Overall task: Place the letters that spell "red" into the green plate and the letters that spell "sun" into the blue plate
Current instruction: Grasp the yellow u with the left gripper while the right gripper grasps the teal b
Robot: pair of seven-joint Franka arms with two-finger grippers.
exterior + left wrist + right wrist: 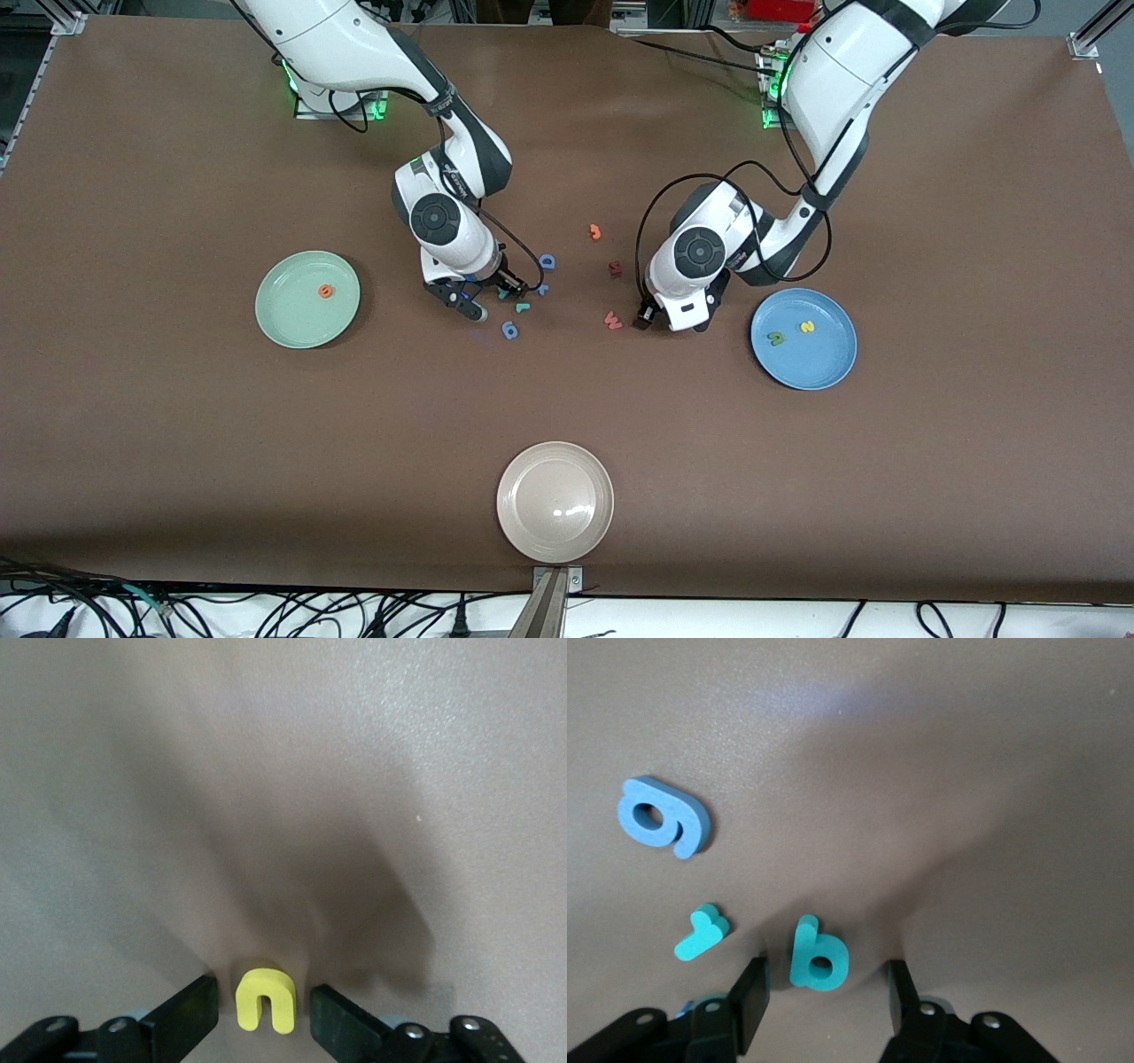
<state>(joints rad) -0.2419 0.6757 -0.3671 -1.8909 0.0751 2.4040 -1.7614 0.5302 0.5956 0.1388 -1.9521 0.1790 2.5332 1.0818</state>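
Note:
My left gripper (pixel 263 1014) is down at the table, open, with the yellow "u" (pixel 264 998) lying between its fingers and a gap on each side. In the front view this gripper (pixel 642 321) is beside the blue plate (pixel 815 363), which holds the olive "s" (pixel 777 338) and yellow "n" (pixel 807 327). My right gripper (pixel 824 992) is open astride the teal "d" (pixel 818 955), not touching it. The teal "r" (pixel 702 933) lies just outside one finger. The orange "e" (pixel 326 291) rests in the green plate (pixel 292 319).
A blue looped piece (pixel 663 815) lies near the "r". A blue D (pixel 547 261), a red W (pixel 613 319), a dark red piece (pixel 615 268) and an orange hook (pixel 595 232) lie between the arms. A beige plate (pixel 555 523) sits nearest the front camera.

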